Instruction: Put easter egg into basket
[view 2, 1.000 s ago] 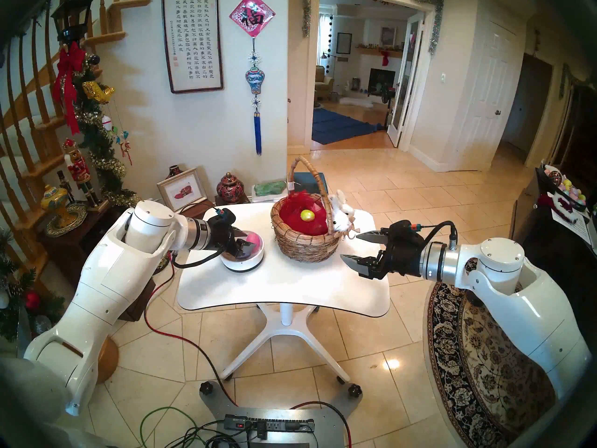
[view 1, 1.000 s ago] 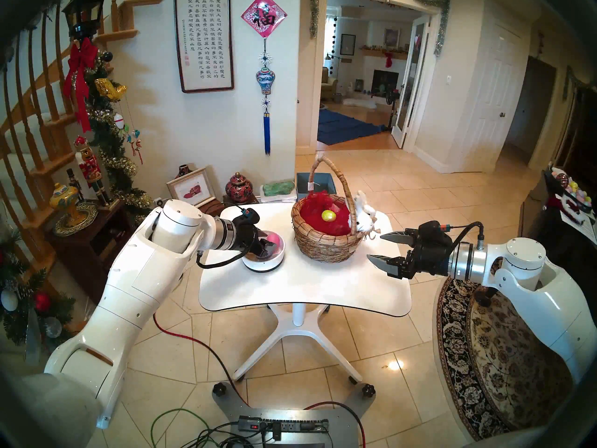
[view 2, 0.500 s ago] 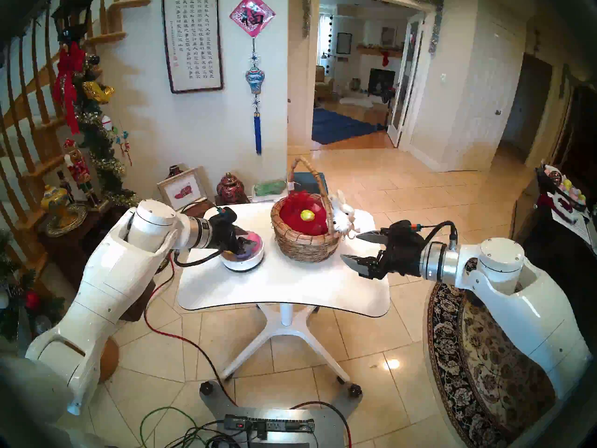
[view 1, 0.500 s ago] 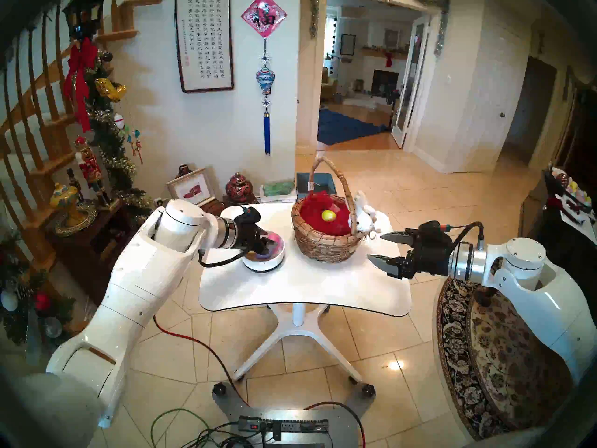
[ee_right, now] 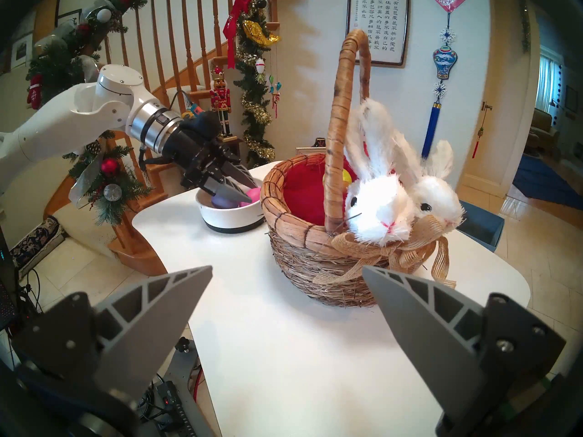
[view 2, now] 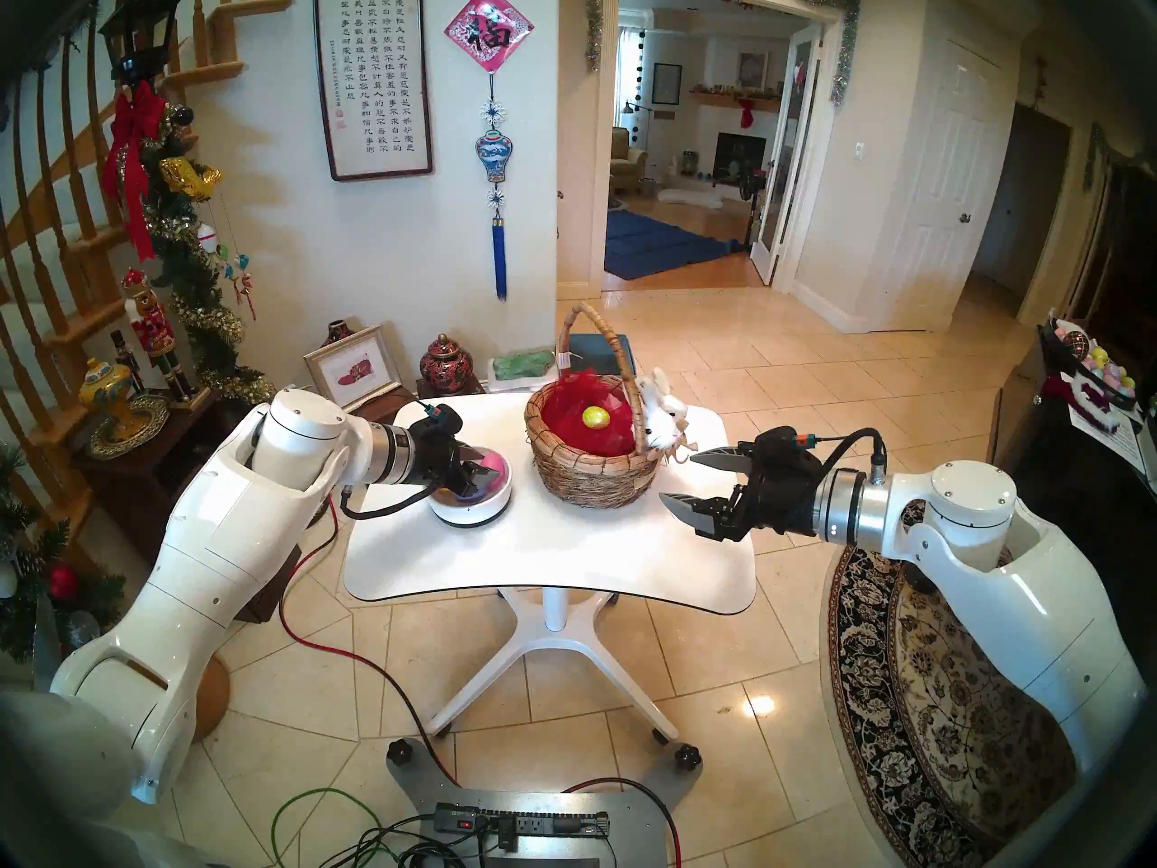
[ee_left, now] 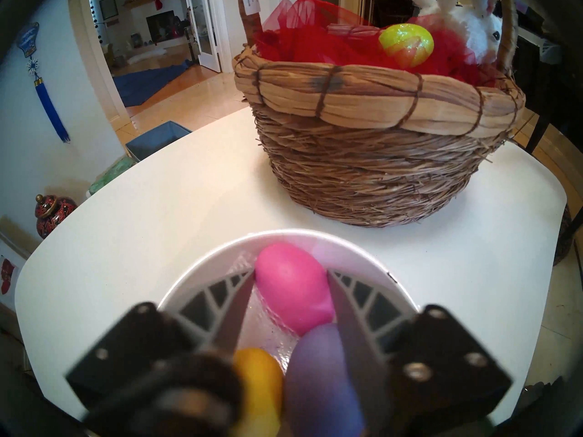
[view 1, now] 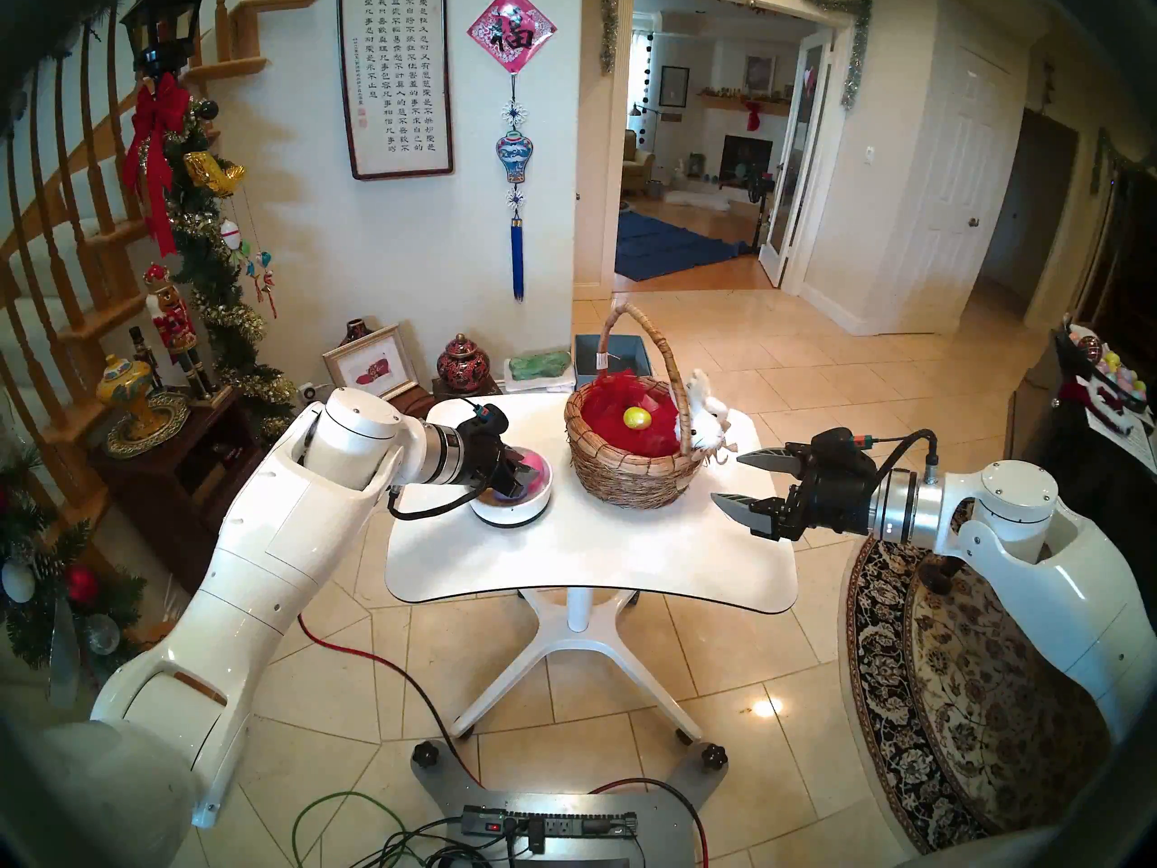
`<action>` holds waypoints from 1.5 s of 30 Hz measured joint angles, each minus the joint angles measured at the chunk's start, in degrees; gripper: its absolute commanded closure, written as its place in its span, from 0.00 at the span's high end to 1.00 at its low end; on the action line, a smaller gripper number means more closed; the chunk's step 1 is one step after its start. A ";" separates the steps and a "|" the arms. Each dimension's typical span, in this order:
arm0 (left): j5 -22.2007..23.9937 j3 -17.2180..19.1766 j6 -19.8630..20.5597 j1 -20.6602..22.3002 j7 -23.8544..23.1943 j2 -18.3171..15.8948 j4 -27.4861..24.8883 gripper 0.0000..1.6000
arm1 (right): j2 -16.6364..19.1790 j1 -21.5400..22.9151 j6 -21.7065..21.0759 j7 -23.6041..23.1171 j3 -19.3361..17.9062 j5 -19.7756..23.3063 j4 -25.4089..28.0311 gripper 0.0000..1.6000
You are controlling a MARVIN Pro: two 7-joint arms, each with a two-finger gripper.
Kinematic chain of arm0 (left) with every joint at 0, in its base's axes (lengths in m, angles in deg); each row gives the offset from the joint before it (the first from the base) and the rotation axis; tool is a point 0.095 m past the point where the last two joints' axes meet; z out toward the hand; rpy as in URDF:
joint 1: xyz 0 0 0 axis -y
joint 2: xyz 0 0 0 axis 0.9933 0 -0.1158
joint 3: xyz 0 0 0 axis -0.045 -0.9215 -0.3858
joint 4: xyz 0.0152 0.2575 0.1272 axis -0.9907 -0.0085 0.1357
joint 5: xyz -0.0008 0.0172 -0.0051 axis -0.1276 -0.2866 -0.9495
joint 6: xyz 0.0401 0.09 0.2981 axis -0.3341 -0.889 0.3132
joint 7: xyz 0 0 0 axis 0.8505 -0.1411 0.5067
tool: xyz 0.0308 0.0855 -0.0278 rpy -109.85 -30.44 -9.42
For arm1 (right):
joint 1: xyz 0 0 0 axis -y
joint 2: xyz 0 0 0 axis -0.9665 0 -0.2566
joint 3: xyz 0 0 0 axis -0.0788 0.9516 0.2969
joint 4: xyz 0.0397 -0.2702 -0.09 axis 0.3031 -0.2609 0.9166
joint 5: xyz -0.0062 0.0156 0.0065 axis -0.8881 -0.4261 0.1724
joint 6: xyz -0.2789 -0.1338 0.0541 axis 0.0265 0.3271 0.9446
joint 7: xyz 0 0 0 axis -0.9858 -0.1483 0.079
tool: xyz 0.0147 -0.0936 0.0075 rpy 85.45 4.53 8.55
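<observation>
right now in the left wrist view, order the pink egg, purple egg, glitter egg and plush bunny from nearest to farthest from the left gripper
1. Pink egg, between the left gripper's fingers in the white bowl.
2. Purple egg, just behind it, toward the wrist.
3. Glitter egg, in the basket.
4. Plush bunny, on the basket's far rim.

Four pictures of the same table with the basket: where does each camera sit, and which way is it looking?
Head stereo left: high on the robot's head, looking down at the white table; both arms show.
Head stereo right: the twin eye beside it, nearly the same picture.
Left wrist: on the left end effector, dipped into the low white round bowl, its fingers beside the pink egg.
Right wrist: on the open right end effector, facing the tan woven wicker basket; the left arm shows too.
Both wrist views share basket and bowl.
</observation>
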 measured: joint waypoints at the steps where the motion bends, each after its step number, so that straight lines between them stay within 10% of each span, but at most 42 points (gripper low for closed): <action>1: -0.03 -0.02 -0.01 0.04 0.00 0.01 0.05 0.33 | 0.00 0.00 0.00 0.00 0.00 0.00 0.00 1.00; 45: 1.75 3.01 0.91 -2.24 -1.73 -1.35 -5.08 0.44 | 0.00 0.00 0.00 0.00 0.00 0.01 0.00 1.00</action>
